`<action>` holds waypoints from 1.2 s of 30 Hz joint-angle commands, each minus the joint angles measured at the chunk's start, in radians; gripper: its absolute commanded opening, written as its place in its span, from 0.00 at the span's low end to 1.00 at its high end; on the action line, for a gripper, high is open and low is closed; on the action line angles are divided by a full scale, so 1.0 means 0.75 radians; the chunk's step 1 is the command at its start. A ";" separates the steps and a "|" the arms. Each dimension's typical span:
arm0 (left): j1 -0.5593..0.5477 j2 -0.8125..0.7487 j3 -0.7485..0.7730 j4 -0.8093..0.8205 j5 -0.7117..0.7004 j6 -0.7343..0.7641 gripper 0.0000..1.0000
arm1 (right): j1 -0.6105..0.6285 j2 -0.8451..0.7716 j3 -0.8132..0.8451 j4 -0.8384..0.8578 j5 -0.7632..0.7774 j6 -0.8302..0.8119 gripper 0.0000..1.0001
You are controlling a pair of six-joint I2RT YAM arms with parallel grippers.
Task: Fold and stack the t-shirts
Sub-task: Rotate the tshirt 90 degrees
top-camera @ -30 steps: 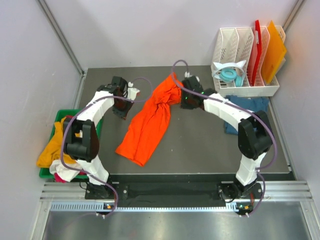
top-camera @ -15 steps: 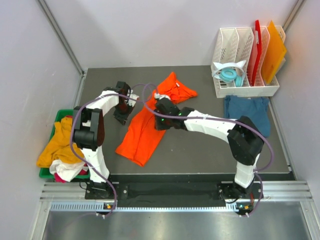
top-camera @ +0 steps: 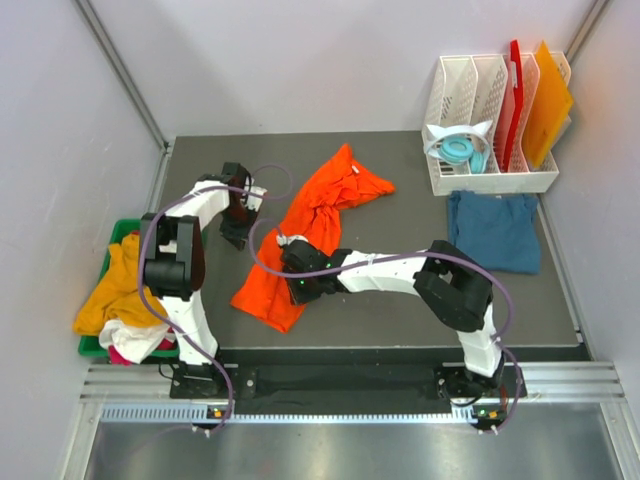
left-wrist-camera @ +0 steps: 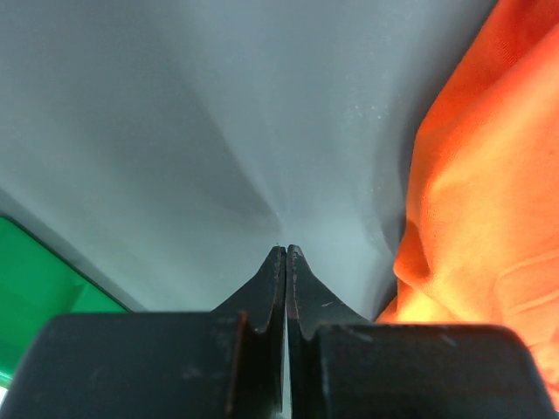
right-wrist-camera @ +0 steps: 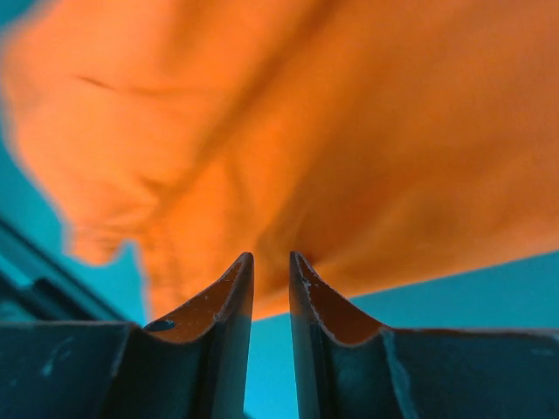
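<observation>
A bright orange t-shirt [top-camera: 325, 205] lies crumpled in a diagonal strip across the dark table, its sleeves at the far end. My right gripper [top-camera: 292, 272] hovers over the shirt's near half. In the right wrist view the right gripper [right-wrist-camera: 269, 255] stands open by a narrow gap, the orange t-shirt [right-wrist-camera: 349, 113] just beyond its tips and nothing between them. My left gripper [top-camera: 233, 232] is on bare table left of the shirt. The left gripper [left-wrist-camera: 286, 248] is shut and empty, the orange t-shirt [left-wrist-camera: 480, 192] to its right. A dark teal-blue t-shirt [top-camera: 493, 230] lies flat at the right.
A green bin [top-camera: 120, 232] off the table's left edge holds a yellow-orange shirt [top-camera: 110, 295] with white and red cloth beneath. At the back right a white rack [top-camera: 490, 183] carries a red board [top-camera: 515, 100], an orange board [top-camera: 550, 100] and teal headphones [top-camera: 460, 150].
My right arm swept from the shirt's far end across to its near left part. The shirt's far end now lies spread on the table. The left arm barely moved.
</observation>
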 commanded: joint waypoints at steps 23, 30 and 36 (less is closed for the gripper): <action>0.009 -0.074 0.002 0.014 0.041 -0.030 0.00 | 0.021 -0.221 -0.754 -0.118 0.173 0.387 0.32; 0.007 -0.090 0.000 0.007 0.045 -0.019 0.00 | 0.019 -0.377 -0.883 -0.190 0.242 0.546 0.34; 0.009 -0.123 0.008 0.001 0.061 -0.013 0.00 | 0.019 -0.540 -0.971 -0.347 0.322 0.756 0.36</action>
